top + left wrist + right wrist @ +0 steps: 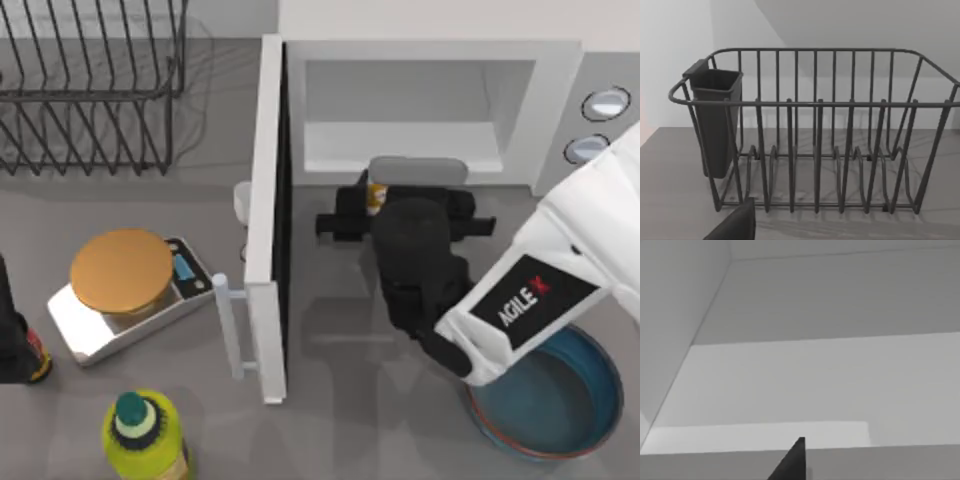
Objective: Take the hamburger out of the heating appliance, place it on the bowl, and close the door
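Reaching from the right side of the bench (340, 400), the right arm puts its right pincer (378, 196) at the mouth of the one microwave (430, 60), just in front of the cavity's lower lip. A small patch of orange-yellow and white shows between the black parts of the pincer: this is the single hamburger (376, 195), sitting at the front edge of the cavity. Whether the pincer is clenched on it or released I cannot tell. The right wrist view looks into the bare white cavity, with one dark fingertip (792, 462) at the near edge.

One door (266, 210) stands swung wide open at the microwave's left side, with its white bar handle (230, 330) toward the scale. Two round dials (598, 122) sit on the microwave's right panel.

One blue bowl (560, 410) rests on the bench near the right front corner, partly under the right arm, holding nothing.

On the left side lie one silver scale (80, 325) carrying one flat orange-brown disc (120, 272), one green-capped yellow bottle (145, 435) at the front, and one wire dish rack (90, 90) at the back with one dark cup (715, 120) hung on it.

The left arm is parked at the left edge (15, 330).
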